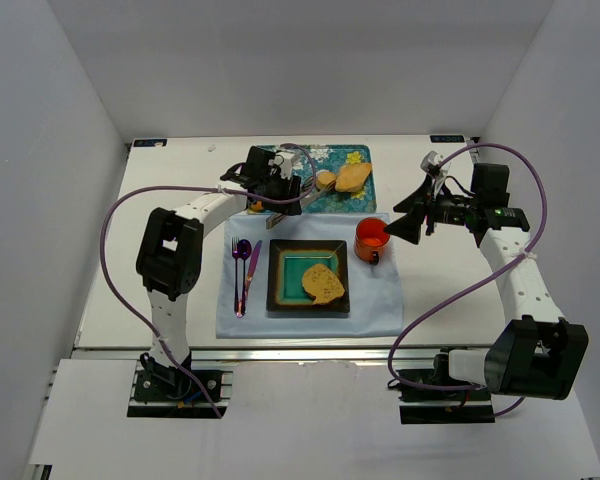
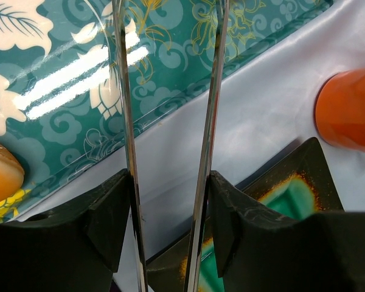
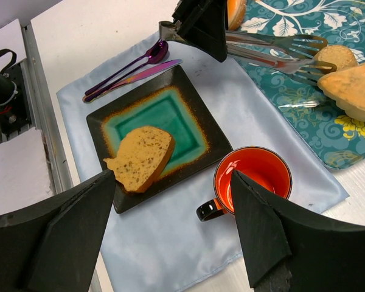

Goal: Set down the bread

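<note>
A slice of brown bread point(image 1: 323, 284) point(image 3: 140, 157) lies on the square black and teal plate point(image 1: 276, 300) point(image 3: 97, 121). Two more bread pieces point(image 1: 353, 177) point(image 3: 353, 88) sit on the floral teal tray point(image 1: 320, 203) point(image 2: 67, 91) behind it. My left gripper point(image 1: 280, 190) point(image 2: 170, 207) is shut on metal tongs point(image 2: 125, 121) point(image 3: 274, 52). The tong arms stand apart with nothing between them, their tips over the tray beside a small roll point(image 3: 334, 56). My right gripper point(image 1: 410, 222) point(image 3: 173, 225) hangs open and empty high up just right of the mug.
An orange mug point(image 1: 371, 238) point(image 3: 252, 176) stands right of the plate on the pale blue cloth point(image 1: 310, 322) point(image 2: 261, 109). A purple fork and knife point(image 1: 245, 272) point(image 3: 128, 70) lie left of the plate. White walls close in the table on three sides.
</note>
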Available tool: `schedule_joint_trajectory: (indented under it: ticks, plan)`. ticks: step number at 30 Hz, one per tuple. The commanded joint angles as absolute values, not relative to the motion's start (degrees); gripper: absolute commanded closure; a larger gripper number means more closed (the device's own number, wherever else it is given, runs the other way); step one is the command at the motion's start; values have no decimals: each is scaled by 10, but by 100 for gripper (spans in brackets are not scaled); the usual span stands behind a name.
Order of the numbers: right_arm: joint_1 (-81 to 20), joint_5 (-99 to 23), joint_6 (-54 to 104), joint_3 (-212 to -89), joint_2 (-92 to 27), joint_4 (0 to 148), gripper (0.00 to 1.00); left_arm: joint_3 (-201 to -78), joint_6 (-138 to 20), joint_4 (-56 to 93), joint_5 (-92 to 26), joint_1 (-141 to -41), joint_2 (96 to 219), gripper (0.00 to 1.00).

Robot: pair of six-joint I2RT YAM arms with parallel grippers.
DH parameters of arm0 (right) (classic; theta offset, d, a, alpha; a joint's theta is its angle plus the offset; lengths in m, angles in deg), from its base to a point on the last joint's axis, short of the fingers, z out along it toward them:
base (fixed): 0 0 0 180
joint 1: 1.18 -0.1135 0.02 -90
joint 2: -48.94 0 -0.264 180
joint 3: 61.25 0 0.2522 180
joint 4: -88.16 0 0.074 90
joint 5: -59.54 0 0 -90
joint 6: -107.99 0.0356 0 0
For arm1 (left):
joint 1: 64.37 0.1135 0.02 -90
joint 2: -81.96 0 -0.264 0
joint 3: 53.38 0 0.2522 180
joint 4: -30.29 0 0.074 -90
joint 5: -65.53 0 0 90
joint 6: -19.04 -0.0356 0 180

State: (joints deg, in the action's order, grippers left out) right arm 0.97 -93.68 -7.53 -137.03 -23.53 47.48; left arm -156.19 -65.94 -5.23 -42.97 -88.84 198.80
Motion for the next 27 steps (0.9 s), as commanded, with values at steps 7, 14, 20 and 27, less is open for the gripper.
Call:
schedule_joint_trajectory:
  ticks: [7,14,20,27]
  plan:
    - [14,-953,-72,-1372,-225,487,19,-1586,-652,-34,-442,-887,1992,39]
    - [15,-953,-72,-1373,-225,486,19,-1593,-651,-32,-446,-887,1998,71]
    - [16,-953,-73,-1373,-223,483,19,-1565,-650,-13,-433,-885,1962,85]
    - [17,-952,-76,-1376,-223,477,19,-1506,-637,4,-419,-882,1871,88]
